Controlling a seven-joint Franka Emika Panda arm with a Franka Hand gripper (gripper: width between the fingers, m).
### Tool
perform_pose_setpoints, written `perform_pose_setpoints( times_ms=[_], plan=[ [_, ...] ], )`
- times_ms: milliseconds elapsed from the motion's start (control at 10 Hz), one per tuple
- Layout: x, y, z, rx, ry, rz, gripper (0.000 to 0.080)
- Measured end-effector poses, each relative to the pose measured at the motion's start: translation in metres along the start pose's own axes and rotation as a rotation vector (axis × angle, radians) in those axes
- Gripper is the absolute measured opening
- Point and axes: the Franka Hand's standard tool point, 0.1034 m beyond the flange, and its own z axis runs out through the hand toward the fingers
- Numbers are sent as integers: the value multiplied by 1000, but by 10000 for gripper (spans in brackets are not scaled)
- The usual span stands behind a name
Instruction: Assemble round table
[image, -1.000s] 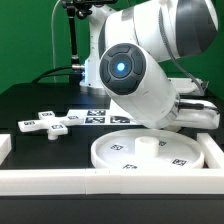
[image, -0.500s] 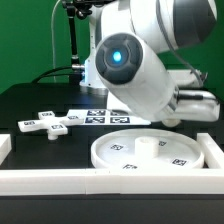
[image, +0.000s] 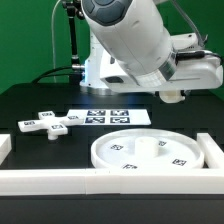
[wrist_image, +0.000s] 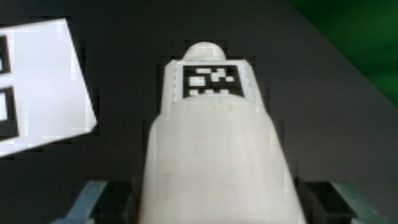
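Observation:
In the wrist view my gripper (wrist_image: 217, 208) is shut on the white cylindrical post (wrist_image: 214, 130). The post lies between the two fingers (wrist_image: 93, 205) and points away from the camera, with a square tag near its rounded tip. In the exterior view the gripper (image: 176, 96) hangs above the table behind the large rimmed round disc (image: 150, 152); there the arm hides all but the post's lower end. The disc lies flat at the front right with tags on its face. The cross-shaped piece (image: 48, 123) lies flat on the exterior view's left.
The marker board (image: 108, 117) lies behind the disc and also shows in the wrist view (wrist_image: 36, 90). A white border wall (image: 90, 183) runs along the front and up the right side. The table top is black.
The arm's wrist has swung up, off the disc's back edge. The disc and the cross-shaped piece have not moved.

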Motion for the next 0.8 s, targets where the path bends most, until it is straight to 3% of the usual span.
perform_pose_setpoints(
  times_ms=[200,300,400,600,700,800],
  plan=[
    [6,-3,-2,7,45,-2,409],
    [10,-5,-10,8,145,-21,409],
    [6,-2,-22,-29,214,-85,409],
    [5,-9,-54,-33,347,-146,409],
    [9,-13,-64,-38,429,-166,409],
    [12,-14,-63,-33,517,-168,409]
  ],
)
